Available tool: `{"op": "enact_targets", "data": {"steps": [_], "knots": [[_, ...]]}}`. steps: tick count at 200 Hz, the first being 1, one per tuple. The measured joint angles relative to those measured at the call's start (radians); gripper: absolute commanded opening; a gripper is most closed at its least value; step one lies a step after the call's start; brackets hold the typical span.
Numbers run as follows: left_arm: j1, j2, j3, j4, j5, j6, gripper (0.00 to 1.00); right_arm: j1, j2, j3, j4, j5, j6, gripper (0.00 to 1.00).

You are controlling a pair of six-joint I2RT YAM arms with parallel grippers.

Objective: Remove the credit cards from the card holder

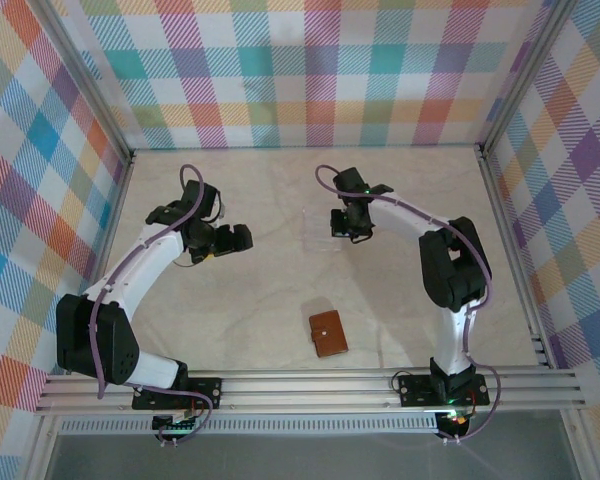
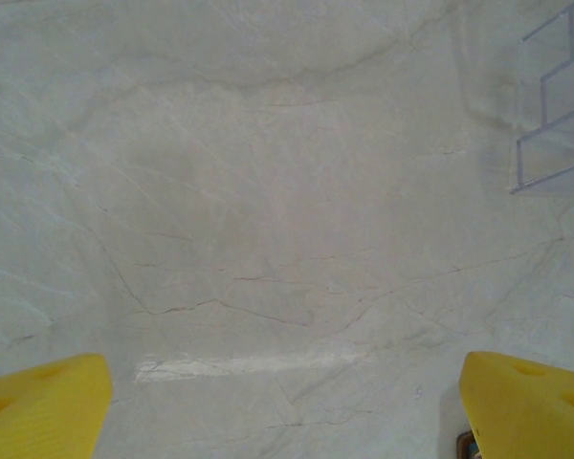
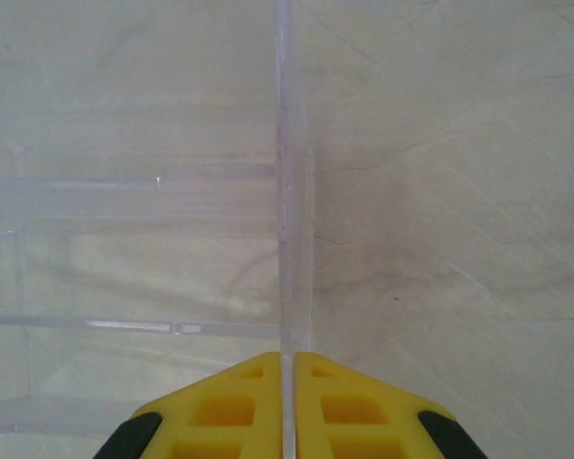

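Marble table [image 1: 260, 300] | card holder [image 1: 328, 333] folded shut | right fingers [image 3: 230, 411] pinch wall of clear tray [image 3: 292, 191] | left fingers [image 2: 38, 406] spread

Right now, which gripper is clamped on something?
The right gripper: it is shut on the wall of the clear plastic tray, while the left gripper hangs open above the table.

- Left arm [image 1: 150, 255]: white curved link shells, black joint housings, lilac cable running along its length and looping at the wrist; black mounting plate [image 1: 195, 388] at the base.
- Right arm [image 1: 448, 335]: matching white shells, black joints and lilac cable; small green indicator light [image 1: 451, 402] at the base.
- Left gripper [image 2: 285, 368]: bright yellow moulded plastic fingers [image 2: 43, 406] with rounded tips.
- Right gripper [image 3: 287, 359]: bright yellow fingers [image 3: 349, 411] with square pocketed recesses and black trim on the outer edges.
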Motion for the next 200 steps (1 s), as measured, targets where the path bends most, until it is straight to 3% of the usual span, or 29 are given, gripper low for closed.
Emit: {"op": "enact_targets", "data": {"steps": [146,173,200], "knots": [[-0.031,-0.007,-0.033,0.034,0.008,-0.075,0.94,0.034,-0.034,-0.056,0.023,0.03,0.042,0.12],[-0.042,-0.006,-0.034,0.044,0.011,-0.076,0.94,0.046,-0.047,-0.08,0.024,0.045,0.051,0.15],[-0.049,-0.003,-0.034,0.053,0.015,-0.078,0.94,0.061,-0.047,-0.094,0.025,0.053,0.064,0.24]]}}
